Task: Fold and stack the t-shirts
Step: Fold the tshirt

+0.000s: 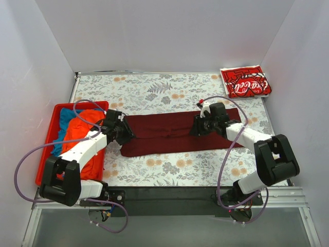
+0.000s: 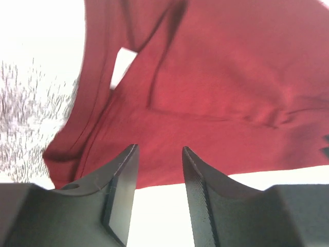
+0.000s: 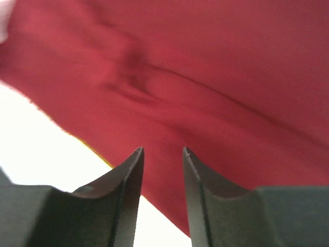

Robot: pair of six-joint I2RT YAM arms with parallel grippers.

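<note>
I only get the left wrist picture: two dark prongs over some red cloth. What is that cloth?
Observer: It is a maroon t-shirt, folded into a long band that lies across the flowered table.
Operator: Is only this arm at it?
Observer: No. The right gripper is at the band's other end, with its jaws apart and nothing between them.
Operator: Are there any more shirts?
Observer: A red Coca-Cola shirt lies folded at the table's far right corner.
</note>
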